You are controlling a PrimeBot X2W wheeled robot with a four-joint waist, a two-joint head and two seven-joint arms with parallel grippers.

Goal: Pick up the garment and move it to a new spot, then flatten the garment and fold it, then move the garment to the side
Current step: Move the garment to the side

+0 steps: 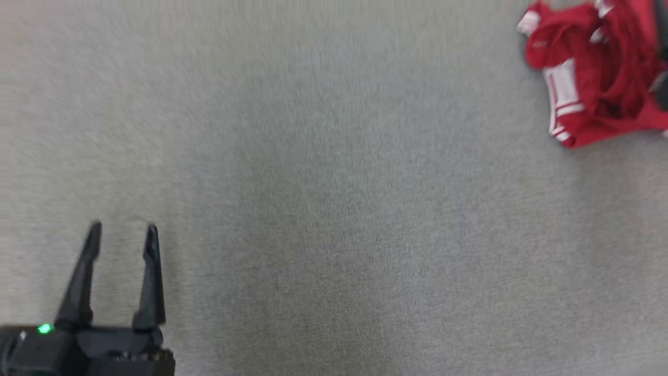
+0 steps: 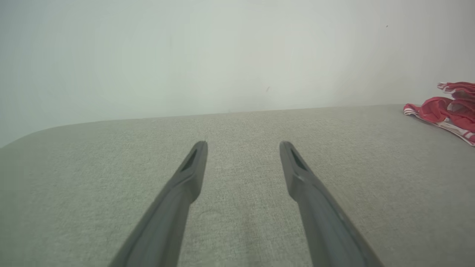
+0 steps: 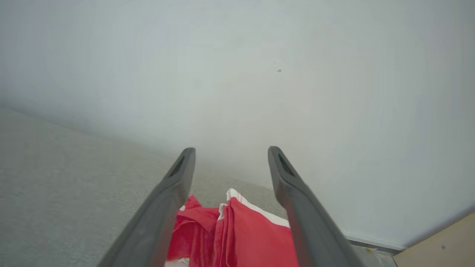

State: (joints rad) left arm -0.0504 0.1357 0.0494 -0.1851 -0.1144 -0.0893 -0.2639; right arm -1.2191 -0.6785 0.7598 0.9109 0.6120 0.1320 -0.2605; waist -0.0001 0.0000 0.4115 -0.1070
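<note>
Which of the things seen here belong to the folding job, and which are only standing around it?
Belong to the job:
red garment, crumpled, with white stripes
right gripper, open, over the garment
left gripper, open, far from the garment

Only around it:
grey fabric surface under everything
pale wall behind
tan board in the corner of the right wrist view

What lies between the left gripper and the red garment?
Just bare grey fabric surface. In the head view the open left gripper sits at lower left and the garment at upper right, with nothing lying between them.
</note>
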